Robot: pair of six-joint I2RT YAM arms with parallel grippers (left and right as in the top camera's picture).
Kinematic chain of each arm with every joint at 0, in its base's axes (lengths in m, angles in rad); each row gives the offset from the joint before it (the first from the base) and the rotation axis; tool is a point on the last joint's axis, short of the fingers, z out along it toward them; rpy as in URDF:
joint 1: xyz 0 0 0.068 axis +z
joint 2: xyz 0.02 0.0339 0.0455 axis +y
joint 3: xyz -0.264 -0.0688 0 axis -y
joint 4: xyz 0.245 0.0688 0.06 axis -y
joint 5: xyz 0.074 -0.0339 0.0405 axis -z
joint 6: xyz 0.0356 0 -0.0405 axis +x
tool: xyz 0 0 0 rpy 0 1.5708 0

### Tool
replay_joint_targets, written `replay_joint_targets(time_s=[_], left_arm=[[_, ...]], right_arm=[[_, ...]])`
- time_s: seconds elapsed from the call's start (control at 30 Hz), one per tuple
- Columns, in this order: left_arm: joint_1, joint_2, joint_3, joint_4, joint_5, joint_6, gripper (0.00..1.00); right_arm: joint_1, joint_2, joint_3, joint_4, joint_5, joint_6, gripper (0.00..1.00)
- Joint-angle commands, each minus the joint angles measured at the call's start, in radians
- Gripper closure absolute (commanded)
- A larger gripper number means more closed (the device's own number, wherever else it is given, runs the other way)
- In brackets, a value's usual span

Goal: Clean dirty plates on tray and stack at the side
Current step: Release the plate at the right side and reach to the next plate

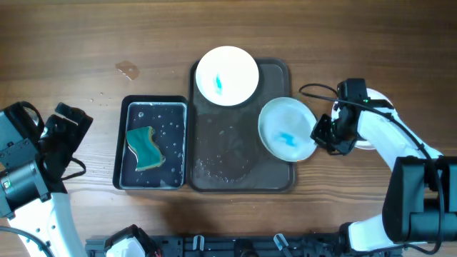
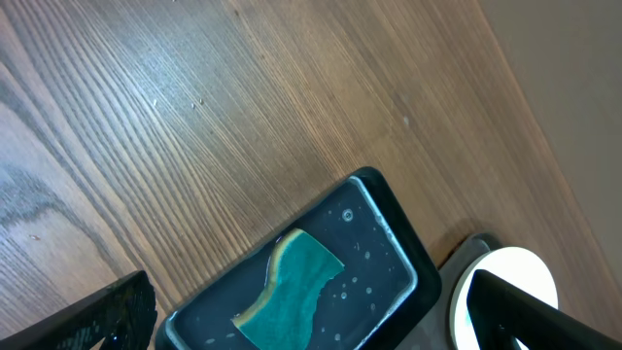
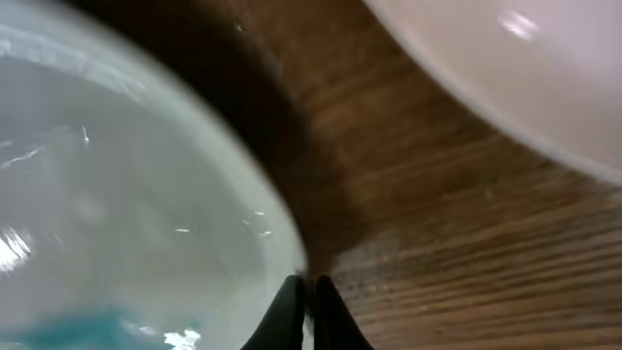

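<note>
One dirty plate (image 1: 227, 75) with a blue smear lies at the far end of the dark tray (image 1: 221, 153). A second dirty plate (image 1: 285, 127), also smeared blue, overhangs the tray's right rim. My right gripper (image 1: 319, 134) is shut on its right edge. In the right wrist view the fingers (image 3: 311, 284) pinch that plate's rim (image 3: 126, 194) over the wooden table. A plain white plate (image 3: 525, 68) lies on the table right of it, mostly hidden under the arm (image 1: 378, 95). My left gripper (image 1: 68, 121) stands open at the far left with nothing in it (image 2: 306, 287).
A smaller black tray (image 1: 121, 143) holding water and a green sponge (image 1: 145, 148) stands left of the dark tray. In the left wrist view the sponge (image 2: 292, 282) lies at the bottom centre. Water spots mark the table at the back left (image 1: 128, 70).
</note>
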Motion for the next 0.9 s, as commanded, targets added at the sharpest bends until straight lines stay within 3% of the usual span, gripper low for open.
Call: replay_joint_targets(time_s=[0.0,0.13,0.37,0.43,0.47,0.5,0.57,0.67,0.73,0.87], left_arm=[[0.005,-0.006,0.018,0.003,0.008,0.005,0.00],[0.005,-0.006,0.017,0.003,0.008,0.005,0.00],[0.005,-0.006,0.018,0.003,0.008,0.005,0.00],[0.005,-0.006,0.018,0.003,0.008,0.005,0.00],[0.005,-0.006,0.018,0.003,0.008,0.005,0.00],[0.005,-0.006,0.018,0.003,0.008,0.005,0.00],[0.005,-0.006,0.018,0.003,0.008,0.005,0.00],[0.005,-0.006,0.018,0.003,0.008,0.005,0.00],[0.005,-0.006,0.018,0.003,0.008,0.005,0.00],[0.005,-0.006,0.017,0.003,0.008,0.005,0.00]], right_arm=[[0.047,-0.020,-0.011,-0.001,-0.055,-0.029,0.95],[0.183,-0.128,-0.011,-0.020,-0.080,0.020,0.96],[0.431,-0.213,-0.012,-0.026,-0.026,0.482,0.96],[0.494,-0.212,-0.011,0.015,-0.029,0.535,0.94],[0.514,-0.215,-0.011,0.043,-0.021,0.504,0.80],[0.525,-0.216,-0.009,0.057,0.000,0.468,0.76],[0.526,-0.226,0.011,0.057,0.089,0.317,0.73],[0.488,-0.239,0.068,0.063,0.159,-0.129,0.72],[0.460,-0.238,0.095,0.069,0.159,-0.351,0.63],[0.429,-0.214,0.098,0.192,0.120,-0.634,0.60]])
